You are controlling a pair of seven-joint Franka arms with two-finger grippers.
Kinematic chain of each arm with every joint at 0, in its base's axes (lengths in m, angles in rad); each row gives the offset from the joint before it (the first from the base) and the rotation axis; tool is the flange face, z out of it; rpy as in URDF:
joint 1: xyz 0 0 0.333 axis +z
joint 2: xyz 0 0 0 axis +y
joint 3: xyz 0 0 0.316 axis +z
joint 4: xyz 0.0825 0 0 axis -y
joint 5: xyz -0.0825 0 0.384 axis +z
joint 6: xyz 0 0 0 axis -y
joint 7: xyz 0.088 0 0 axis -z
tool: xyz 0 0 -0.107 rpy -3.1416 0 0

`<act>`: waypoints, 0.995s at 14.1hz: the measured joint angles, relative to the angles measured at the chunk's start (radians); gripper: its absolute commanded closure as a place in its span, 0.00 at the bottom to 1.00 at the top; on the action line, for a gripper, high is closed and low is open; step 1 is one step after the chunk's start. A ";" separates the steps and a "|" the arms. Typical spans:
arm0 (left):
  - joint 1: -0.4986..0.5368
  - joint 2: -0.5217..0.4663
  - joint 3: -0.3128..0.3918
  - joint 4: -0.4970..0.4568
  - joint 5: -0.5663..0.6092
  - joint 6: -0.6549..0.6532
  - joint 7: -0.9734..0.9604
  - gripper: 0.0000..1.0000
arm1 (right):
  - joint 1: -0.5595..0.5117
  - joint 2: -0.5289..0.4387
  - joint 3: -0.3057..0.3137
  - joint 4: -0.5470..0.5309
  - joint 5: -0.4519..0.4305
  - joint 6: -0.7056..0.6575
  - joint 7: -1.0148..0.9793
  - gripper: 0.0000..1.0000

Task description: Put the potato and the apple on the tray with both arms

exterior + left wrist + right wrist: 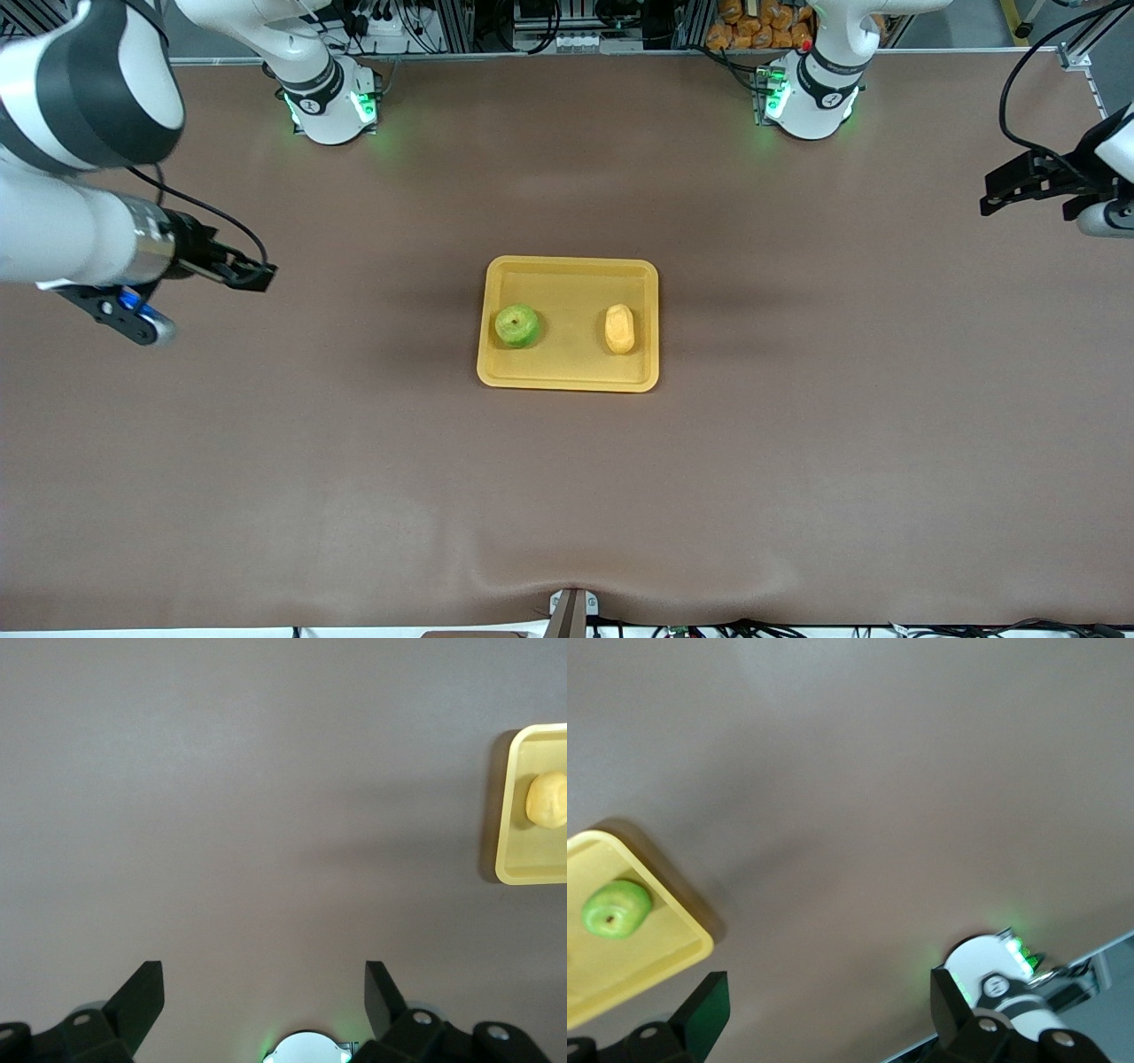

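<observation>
On the brown desk (797, 461), your tray (567, 377) sits mid-desk, carrying the apple (517, 325) toward the right arm's end and the potato (620, 328) toward the left arm's end, well apart. Your right gripper (252, 273) and left gripper (1005, 190) hang over bare desk at their own ends, jaws spread, holding nothing.

Brown table (797, 461) – orange packets (757, 25) stacked past its edge, near the bases.
</observation>
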 measured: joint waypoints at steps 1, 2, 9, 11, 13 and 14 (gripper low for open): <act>0.000 0.000 -0.002 -0.011 0.000 0.013 0.000 0.00 | -0.018 -0.015 -0.001 0.000 -0.004 -0.003 -0.050 0.00; 0.000 0.001 -0.005 -0.021 0.000 0.030 -0.001 0.00 | -0.040 -0.031 -0.001 0.000 -0.005 -0.009 -0.099 0.00; -0.001 0.002 -0.056 -0.029 0.000 0.076 -0.040 0.00 | -0.140 -0.179 0.001 -0.042 -0.024 -0.050 -0.408 0.00; 0.000 -0.001 -0.064 -0.029 0.000 0.076 -0.050 0.00 | -0.139 -0.233 0.008 -0.092 -0.041 -0.035 -0.420 0.00; 0.005 -0.004 -0.064 -0.029 0.000 0.076 -0.051 0.00 | -0.139 -0.277 0.010 -0.151 -0.073 -0.002 -0.479 0.00; 0.006 -0.005 -0.064 -0.029 0.000 0.076 -0.051 0.00 | -0.140 -0.292 0.008 -0.177 -0.081 0.019 -0.513 0.00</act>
